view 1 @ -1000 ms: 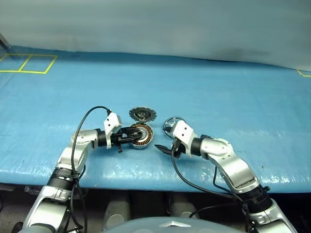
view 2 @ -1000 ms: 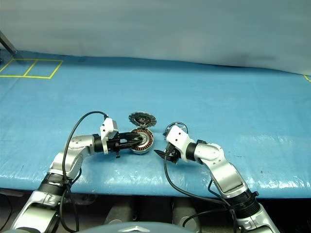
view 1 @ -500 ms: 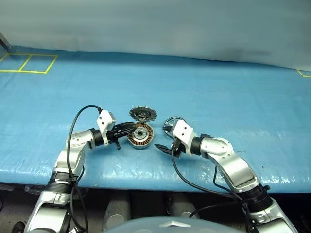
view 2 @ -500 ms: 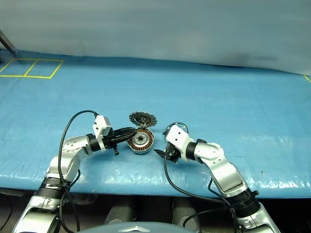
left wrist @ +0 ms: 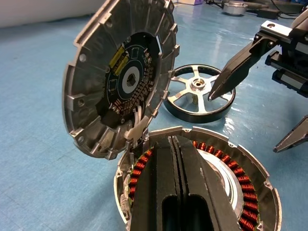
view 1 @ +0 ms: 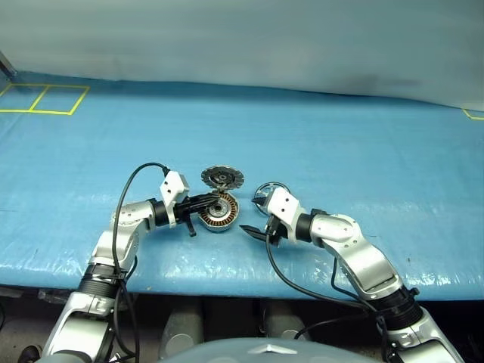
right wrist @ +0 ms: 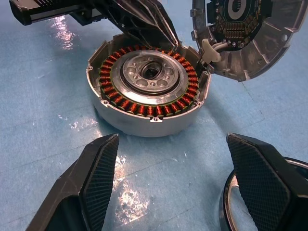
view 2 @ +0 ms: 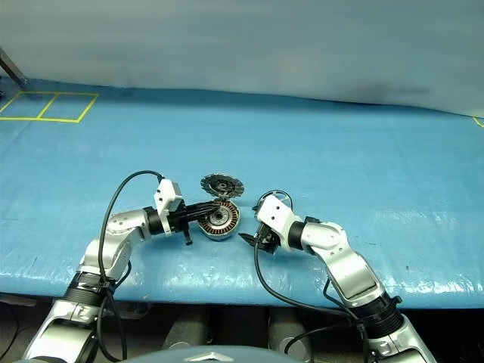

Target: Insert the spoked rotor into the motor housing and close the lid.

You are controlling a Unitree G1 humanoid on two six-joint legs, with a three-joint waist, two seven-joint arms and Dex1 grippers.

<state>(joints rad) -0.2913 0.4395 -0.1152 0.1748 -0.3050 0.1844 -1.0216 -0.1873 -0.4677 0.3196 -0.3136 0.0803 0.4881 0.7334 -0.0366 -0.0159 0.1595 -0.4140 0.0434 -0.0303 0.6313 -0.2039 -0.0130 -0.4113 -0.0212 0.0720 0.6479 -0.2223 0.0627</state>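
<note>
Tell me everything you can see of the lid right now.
The lid is a round grey cast-metal disc with a notched, ribbed rim. Its inner face carries a dark round circuit board with a pale ring at its centre. It stands swung open, tilted up on a hinge at the far edge of the motor housing, over the blue mat. Neither gripper touches it; the shut left gripper reaches over the housing just below it.
</note>
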